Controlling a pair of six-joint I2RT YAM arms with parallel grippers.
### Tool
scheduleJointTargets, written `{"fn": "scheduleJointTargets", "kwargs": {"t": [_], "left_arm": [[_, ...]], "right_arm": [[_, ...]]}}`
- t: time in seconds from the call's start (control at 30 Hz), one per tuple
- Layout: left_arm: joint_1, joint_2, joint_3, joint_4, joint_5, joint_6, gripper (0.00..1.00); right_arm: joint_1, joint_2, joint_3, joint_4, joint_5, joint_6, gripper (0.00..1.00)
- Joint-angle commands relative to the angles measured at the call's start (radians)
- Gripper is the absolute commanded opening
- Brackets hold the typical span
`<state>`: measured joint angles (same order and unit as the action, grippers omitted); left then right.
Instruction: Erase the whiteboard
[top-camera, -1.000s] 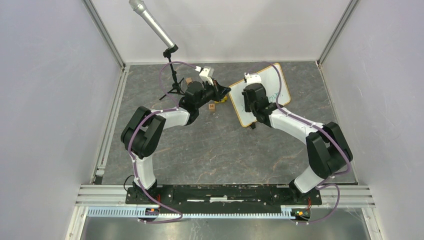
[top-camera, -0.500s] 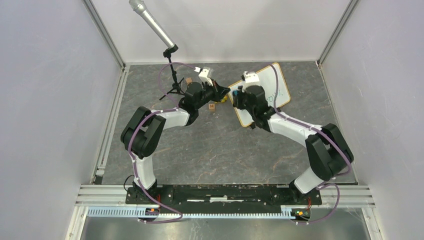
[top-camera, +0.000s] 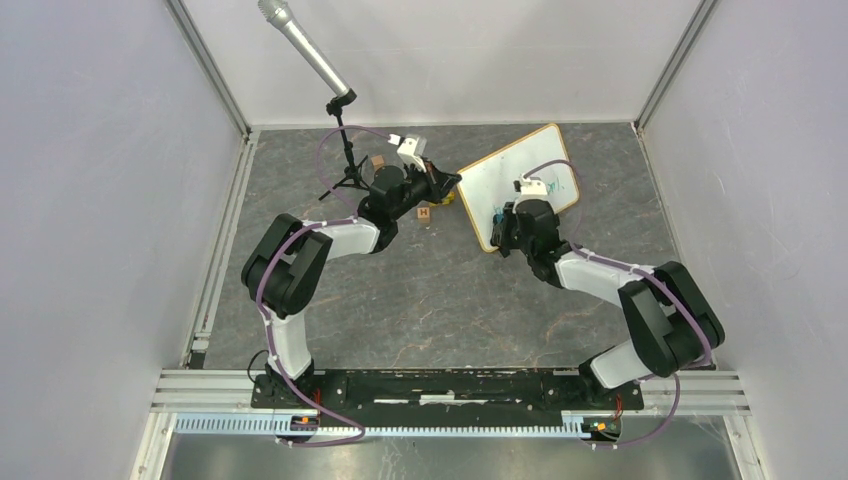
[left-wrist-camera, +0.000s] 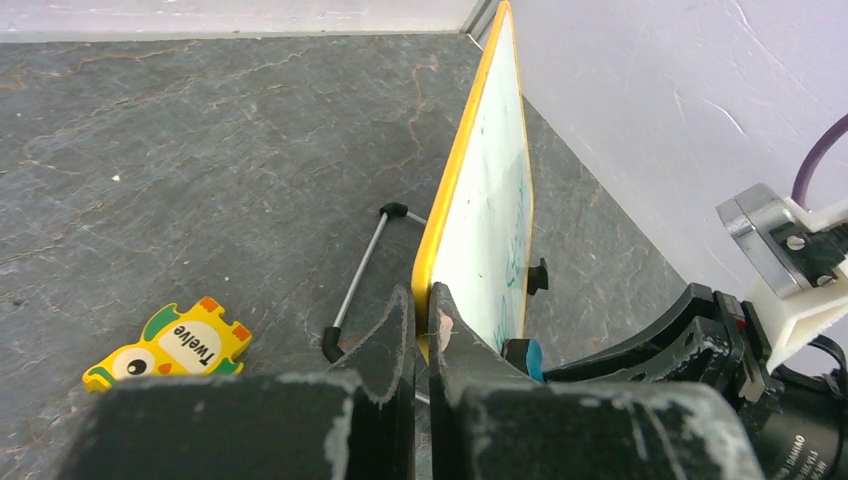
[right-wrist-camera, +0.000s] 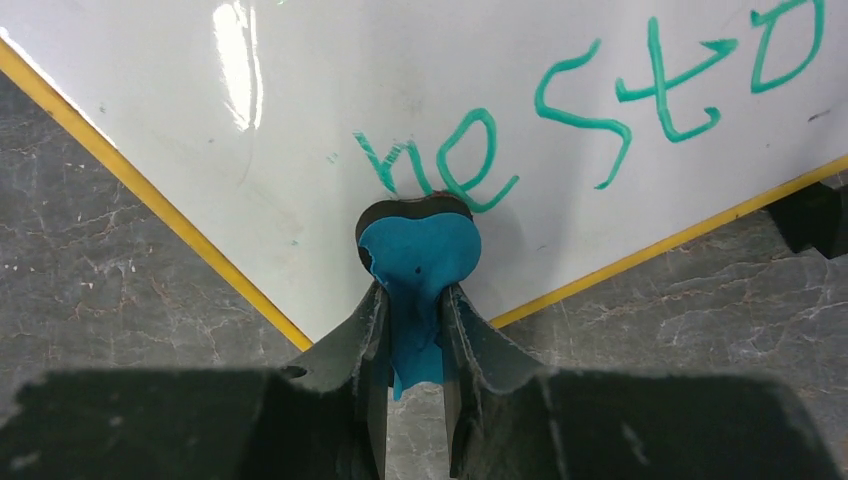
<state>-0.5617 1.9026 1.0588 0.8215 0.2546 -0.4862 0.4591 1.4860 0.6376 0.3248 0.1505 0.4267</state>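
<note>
Whiteboard (top-camera: 515, 170) first: you'll find it propped up on the grey stone-look table (top-camera: 420, 290), leaning back on a thin wire leg (left-wrist-camera: 357, 280), its writing face turned toward the right arm. Green handwriting (right-wrist-camera: 600, 110) runs along the lower part of that face; the rest of the face looks bare apart from faint smudges.

Off to the board's left, a silver microphone (top-camera: 300, 45) on a small black tripod rises well above everything else.

Your left gripper (left-wrist-camera: 427, 305) comes at the board from its left side, and its fingers are pinched together on the yellow-toned frame at that edge — one finger on the back, one on the face. From above, the same gripper (top-camera: 447, 186) sits right at the board's left corner.

Your right gripper (right-wrist-camera: 415, 300) is at the board's lower edge, on the writing side. It is clamped on a blue eraser pad (right-wrist-camera: 420, 250), and the pad's rounded tip lies against the board face just under the first green letters. The top view does not show the contact — only the wrist (top-camera: 530, 215) overlapping the board's lower part.

Behind the board, near the foot of the wire leg, a yellow owl puzzle piece (left-wrist-camera: 165, 345) marked "Twelve" lies flat. A little wooden block (top-camera: 424, 213) with a letter on it sits near the board's left corner, just below the left gripper.
</note>
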Motion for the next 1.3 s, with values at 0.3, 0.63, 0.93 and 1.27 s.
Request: {"fn": "scheduleJointTargets", "kwargs": {"t": [0.3,0.63,0.93,1.27], "left_arm": [[-0.043,-0.025,-0.015,-0.051,0.077,0.025,0.02],[-0.043,-0.026,-0.006,-0.075,0.074,0.031,0.02],[-0.043,-0.019,-0.004,-0.091,0.075,0.024,0.02],[-0.043,-0.021,0.015,-0.137,0.074,0.046,0.02]], "right_arm": [[0.046,0.117,0.269,0.013,-0.014,0.006,0.11],[-0.172,0.097,-0.09,0.156,-0.157,0.145,0.11],[-0.026,0.1,0.113,0.118,-0.125,0.129,0.11],[-0.051,0.106,0.109,0.149,-0.018,0.109,0.13]]}}
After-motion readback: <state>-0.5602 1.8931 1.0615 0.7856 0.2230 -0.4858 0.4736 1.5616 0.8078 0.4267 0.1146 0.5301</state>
